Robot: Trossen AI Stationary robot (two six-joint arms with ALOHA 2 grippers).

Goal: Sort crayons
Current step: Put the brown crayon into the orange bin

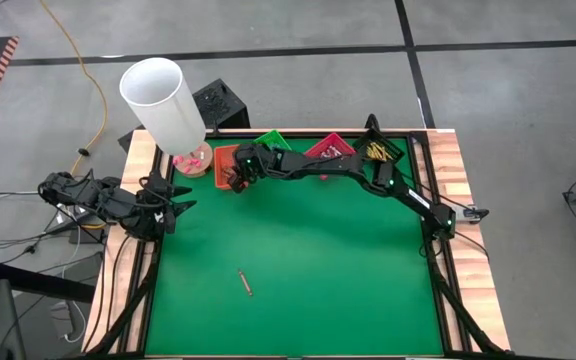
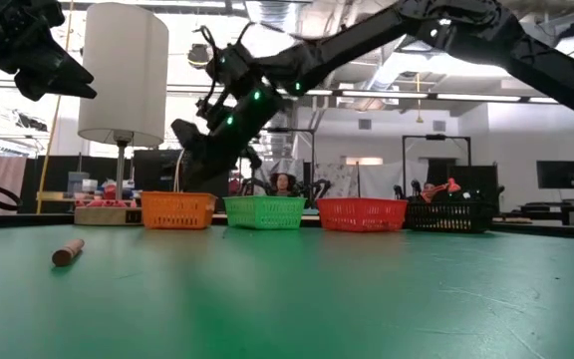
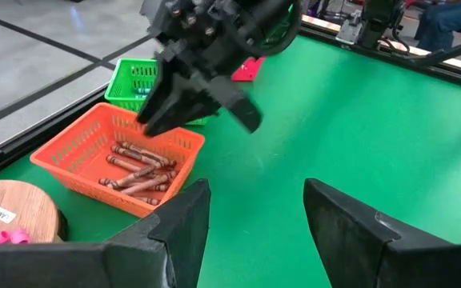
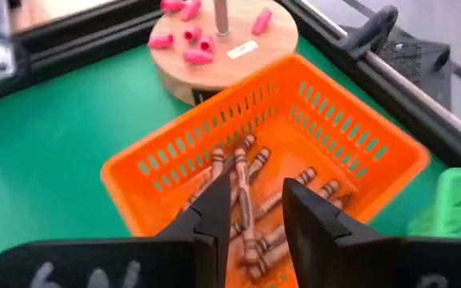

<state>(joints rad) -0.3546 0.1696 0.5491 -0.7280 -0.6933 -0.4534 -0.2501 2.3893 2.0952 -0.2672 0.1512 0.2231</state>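
Observation:
An orange tray point(image 4: 358, 120) at the table's far edge holds several brownish-orange crayons point(image 3: 138, 172). My right gripper point(image 4: 254, 196) hangs open just above this tray, pointing slantwise down into it. One crayon point(image 4: 243, 200) shows in the gap, close to one finger. Another crayon point(image 1: 245, 283) lies alone on the green mat toward the near edge. My left gripper point(image 3: 254, 204) waits open and empty at the table's left edge, above the mat. My right gripper has a brownish-orange crayon point(image 4: 243, 216) showing lengthwise in the gap between its parted fingers, over the orange tray. I cannot tell whether either finger touches it or whether it lies with the others below.
Green point(image 1: 273, 142), pink point(image 1: 328, 148) and black point(image 1: 380, 150) trays stand in a row to the right of the orange one. A lamp with a white shade point(image 1: 163, 100) rises from a round wooden base point(image 4: 222, 40) carrying pink bits, left of the orange tray. A raised black frame edges the mat.

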